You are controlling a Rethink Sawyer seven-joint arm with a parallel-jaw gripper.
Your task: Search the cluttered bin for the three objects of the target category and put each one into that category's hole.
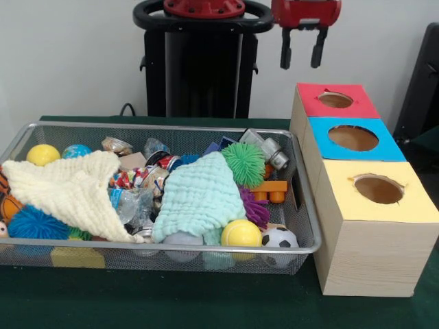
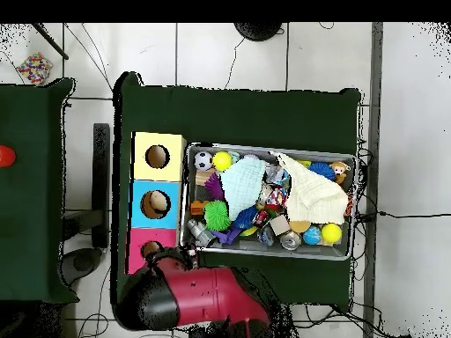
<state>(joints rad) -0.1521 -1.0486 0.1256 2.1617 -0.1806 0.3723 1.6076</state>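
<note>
Green cloth covers the tabletop [image 1: 171,301]; the bin [image 1: 305,226] sits mid-tabletop, crammed with balls and cloths. Its claw [image 1: 302,53] hangs open and empty near the bin-side edge of the red-topped box. Searching comes next: one tan plush toy [image 2: 341,171] peeks out near the bin's corner.
</note>
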